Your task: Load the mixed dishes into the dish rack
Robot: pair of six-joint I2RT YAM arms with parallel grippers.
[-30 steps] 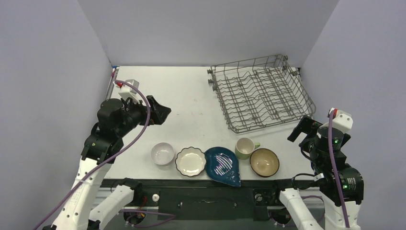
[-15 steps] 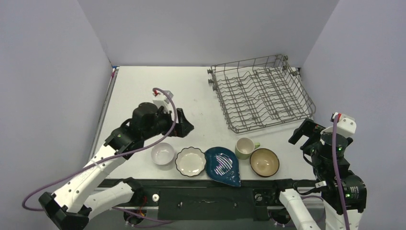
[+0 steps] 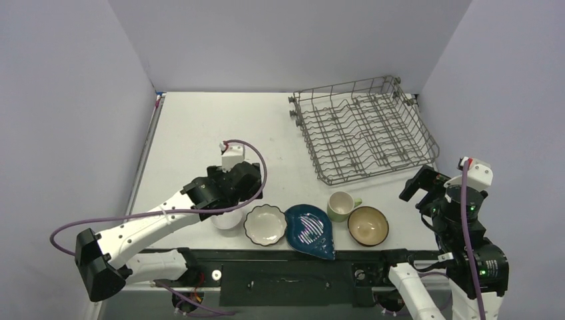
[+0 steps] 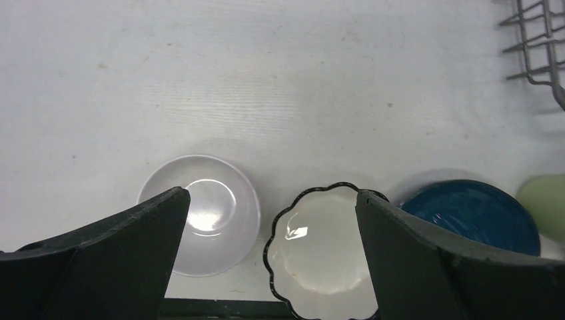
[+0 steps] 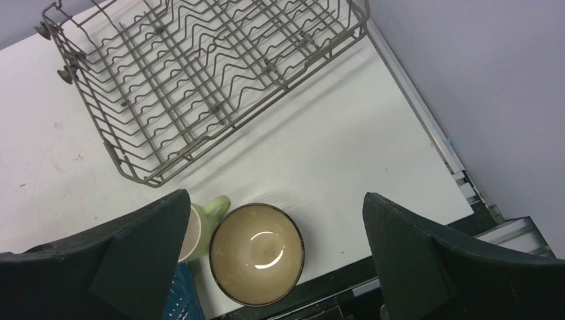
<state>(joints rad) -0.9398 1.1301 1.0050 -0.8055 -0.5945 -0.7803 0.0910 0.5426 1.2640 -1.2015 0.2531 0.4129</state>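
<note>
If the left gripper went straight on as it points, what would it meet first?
The open left gripper aims at the bare white table behind the small white bowl and the white scalloped plate; likely the table first, depth unclear.

The left gripper hangs with its dark fingers spread wide over a white table, above the white scalloped plate with a dark rim. Just left of that plate sits the small white bowl. To the plate's right lie the dark blue dish and the pale green mug, with the grey wire dish rack beyond them.
</note>
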